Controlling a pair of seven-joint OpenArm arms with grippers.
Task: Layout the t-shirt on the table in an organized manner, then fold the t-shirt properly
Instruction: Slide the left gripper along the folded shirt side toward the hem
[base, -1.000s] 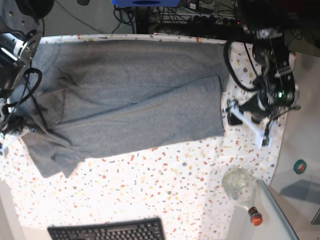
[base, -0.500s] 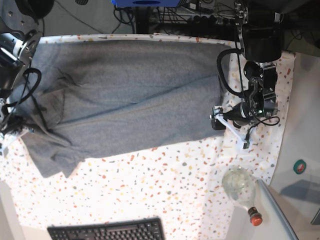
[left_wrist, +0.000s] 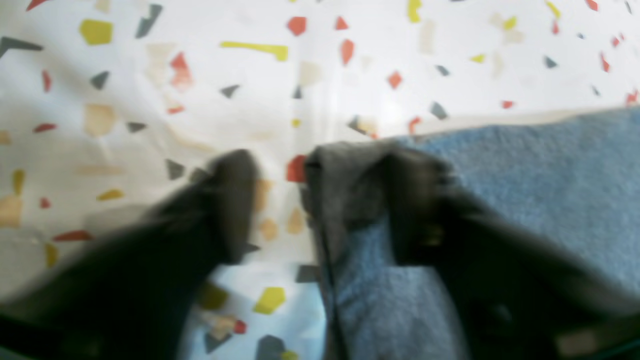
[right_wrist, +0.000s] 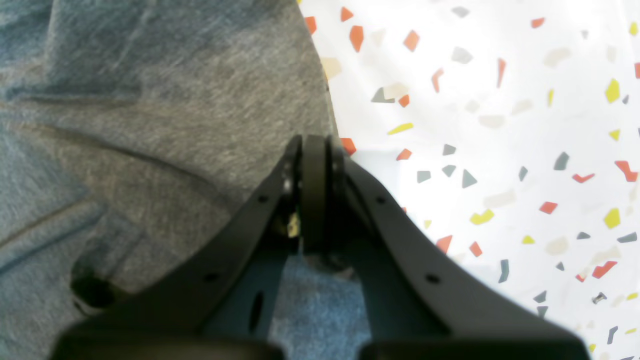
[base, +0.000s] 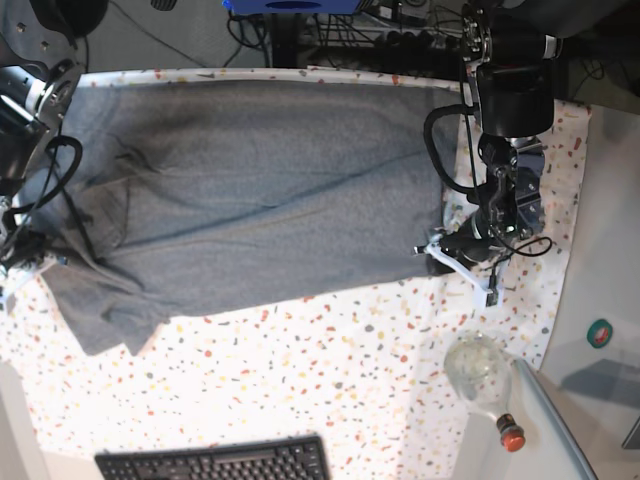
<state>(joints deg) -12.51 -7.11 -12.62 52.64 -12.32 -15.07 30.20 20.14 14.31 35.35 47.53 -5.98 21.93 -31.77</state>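
Left-hand black pincer (left_wrist: 280, 200) sits low over the bottom corner of the plain heather-grey short-sleeved cotton t-shirt (base: 260, 190), one blurred finger (left_wrist: 230, 200) on the bare cloth and the other planted on the fabric's edge, with a gap of speckled cloth showing between them; the prongs are narrower than a moment ago, but in the blurred wrist picture they are still spread and not yet pinching the hem. Compared with a second earlier, that arm has swung inward from the bare strip of the table (base: 330, 370), a large flat surface under a white cloth flecked with red, orange, yellow and grey, and now meets the shirt's corner in the base view (base: 440, 250). On the opposite side, the right pincer (right_wrist: 312, 165) has its black prongs pressed together at the garment's edge, where grey fabric meets the speckled cloth; whether fabric lies between them is hidden. The shirt lies spread flat across the table's far half, a sleeve trailing toward the near side by the right arm, unchanged from before. A clear glass bottle with a red cap (base: 485, 380) lies near the table's corner, and a black keyboard (base: 215, 462) rests at the near edge.
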